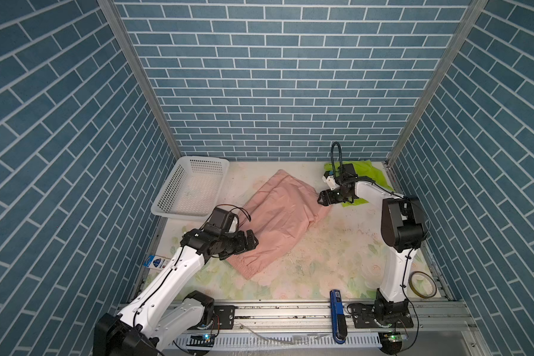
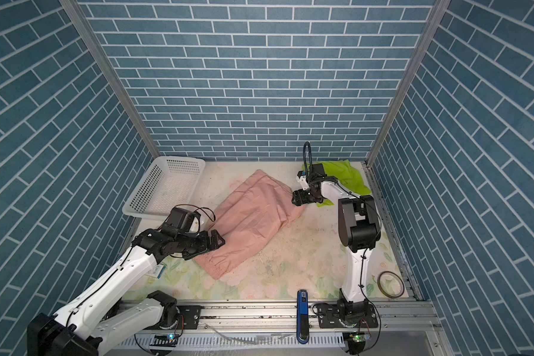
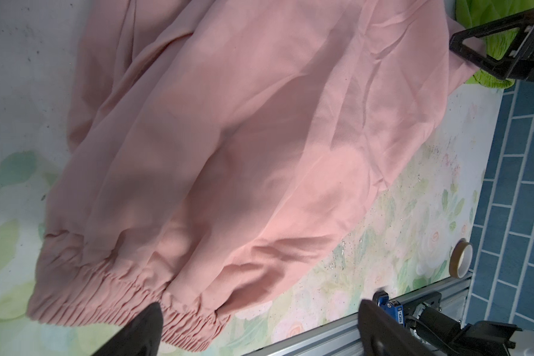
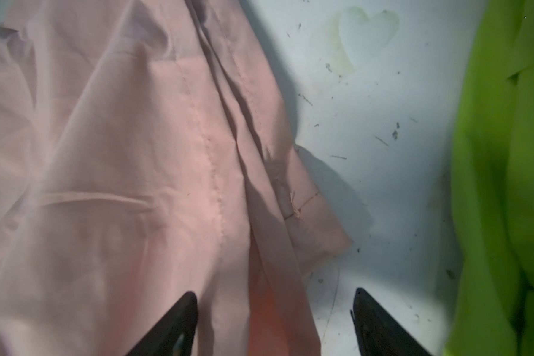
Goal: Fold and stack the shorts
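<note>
The pink shorts (image 1: 278, 215) lie beneath two empty, wide-open grippers, left gripper (image 1: 253, 242) near the waistband, right gripper (image 1: 320, 200) at the hem.

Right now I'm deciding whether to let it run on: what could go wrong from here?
The open right gripper straddles the pink shorts' layered edge, one finger over bare table: it might pinch one layer only. The lime-green shorts lie bunched beside that arm; a sweep could drag them.
</note>
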Tool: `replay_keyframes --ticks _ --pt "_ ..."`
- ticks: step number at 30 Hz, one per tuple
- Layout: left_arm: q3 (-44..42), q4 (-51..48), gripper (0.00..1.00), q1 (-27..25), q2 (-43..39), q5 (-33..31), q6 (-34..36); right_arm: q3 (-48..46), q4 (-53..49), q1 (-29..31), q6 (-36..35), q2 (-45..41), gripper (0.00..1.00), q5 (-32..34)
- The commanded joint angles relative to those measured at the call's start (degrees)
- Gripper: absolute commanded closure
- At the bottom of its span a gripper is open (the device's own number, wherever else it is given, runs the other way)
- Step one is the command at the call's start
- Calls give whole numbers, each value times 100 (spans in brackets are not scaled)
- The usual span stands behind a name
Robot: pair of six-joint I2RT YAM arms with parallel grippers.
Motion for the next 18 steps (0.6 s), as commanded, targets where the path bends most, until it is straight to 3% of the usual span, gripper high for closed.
replay_keyframes --ticks 1,4,9,12,18 --pt "-7 -13 0 -18 -83 -206 15 162 -213 -11 277 127 24 -33" --pt "68 -51 0 -20 -94 -282 74 -58 -153 -11 400 54 38 -114" --pt "295 -204 0 -19 139 -495 340 -533 -126 -15 500 -309 79 -244" --pt "594 -513 0 -20 426 -796 635 -961 -121 -36 589 -692 98 -169" --pt "1107 -461 0 -18 896 -828 1070 -2264 -31 -98 1297 -1904 100 354"
